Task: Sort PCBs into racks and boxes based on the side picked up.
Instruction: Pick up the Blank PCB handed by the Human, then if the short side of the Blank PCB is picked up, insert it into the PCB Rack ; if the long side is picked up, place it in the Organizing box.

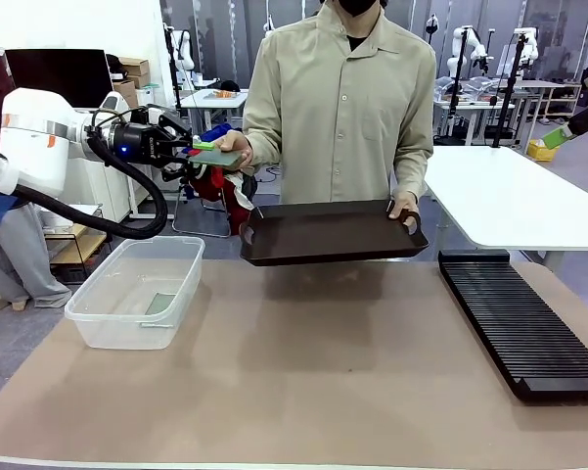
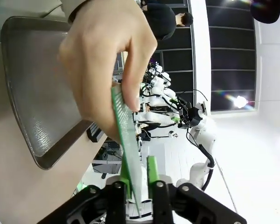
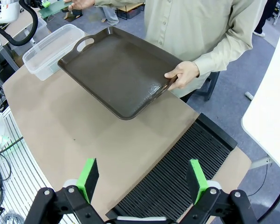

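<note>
Dull green PCB [image 1: 215,157] up at the left of the front view, off the desk [image 1: 303,382], lying flat between the person's hand [image 1: 237,147] and the left tool [image 1: 203,149]. Below it, clear box [image 1: 108,328] on the desk, with a second PCB [image 1: 159,304] flat on its floor. Dark brown tray [image 1: 333,235] held tilted over the far middle of the desk by the person's other hand [image 1: 404,208], just beside the handover. Black rack [image 1: 519,323] lying at the right.

Left wrist view: PCB [image 2: 126,135] seen nearly edge-on, running down from the hand [image 2: 107,60] into the narrow gap of the left tool [image 2: 139,175]. Green pads [image 2: 152,170] close on either side, hardly open. Against the board on one side, a pale sliver on the other, so cannot tell whether clamped. Tray [image 2: 42,93] close behind the hand.

Right wrist view: right tool [image 3: 143,172] spread wide, nothing between its pads, hanging over the rack [image 3: 177,172]. Tray [image 3: 116,74] above the brown desk [image 3: 60,126], gripped at one rim by the other hand [image 3: 184,74]. Box [image 3: 53,42] beyond it, PCB [image 3: 53,7] at the far top corner.
</note>
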Tool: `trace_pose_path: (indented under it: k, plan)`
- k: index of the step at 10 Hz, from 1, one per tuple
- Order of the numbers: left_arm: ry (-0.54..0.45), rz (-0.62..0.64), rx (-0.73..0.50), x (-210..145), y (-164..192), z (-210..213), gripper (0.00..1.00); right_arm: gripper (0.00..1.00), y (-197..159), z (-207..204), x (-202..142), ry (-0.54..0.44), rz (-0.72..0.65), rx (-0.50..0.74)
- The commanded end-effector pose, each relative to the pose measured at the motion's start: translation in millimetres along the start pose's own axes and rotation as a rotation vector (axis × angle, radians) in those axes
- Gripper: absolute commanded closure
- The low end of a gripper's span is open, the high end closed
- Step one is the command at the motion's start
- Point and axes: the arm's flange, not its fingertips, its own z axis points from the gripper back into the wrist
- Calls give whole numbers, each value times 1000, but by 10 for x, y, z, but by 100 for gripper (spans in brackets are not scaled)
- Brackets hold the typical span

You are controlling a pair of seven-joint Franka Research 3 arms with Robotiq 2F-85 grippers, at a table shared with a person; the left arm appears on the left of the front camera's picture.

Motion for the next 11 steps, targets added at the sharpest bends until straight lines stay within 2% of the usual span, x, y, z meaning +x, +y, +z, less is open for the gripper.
trace_pose_path:
  k: [1, 8, 9, 11]
  plan:
    - [11, -14, -42, -9, 10, 21, 100, 0, 0, -12, -16, 3, 3, 10]
    - [18, -41, -1, -23, -66, 33, 100, 0, 0, -12, -16, 3, 3, 10]
    - [-20, -42, 10, -32, -107, 51, 100, 0, 0, -12, -16, 3, 3, 10]
    - [15, -11, -9, -13, -31, 11, 100, 0, 0, -12, -16, 3, 3, 10]
